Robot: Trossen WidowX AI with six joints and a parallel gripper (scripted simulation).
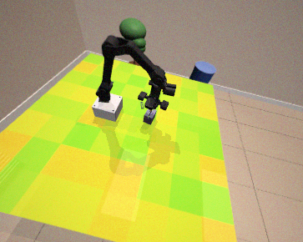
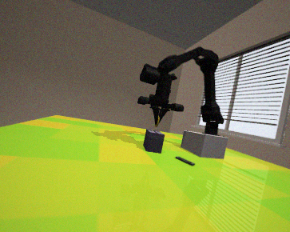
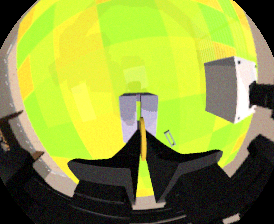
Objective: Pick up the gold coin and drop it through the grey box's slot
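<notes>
My gripper [image 1: 150, 110] [image 2: 156, 122] [image 3: 140, 132] is shut on the thin gold coin [image 2: 160, 118] [image 3: 144, 137], which shows edge-on between the fingertips. It hangs straight down just above the lid of the small grey box [image 1: 148, 118] [image 2: 153, 142] [image 3: 131, 115]. In the wrist view the coin's edge lines up with the middle of the lid; the slot itself shows as a narrow gap there. The shallow dark holder [image 1: 141, 106] [image 2: 184, 161] [image 3: 169, 137] lies empty on the mat between the box and the arm's base.
The arm stands on a light grey base block [image 1: 108, 109] [image 2: 204, 145] [image 3: 224, 90]. A blue cylinder [image 1: 203, 72] and a green plant [image 1: 133, 29] stand at the far edge of the checked yellow-green mat [image 1: 73, 167]. Tiled floor lies to the right.
</notes>
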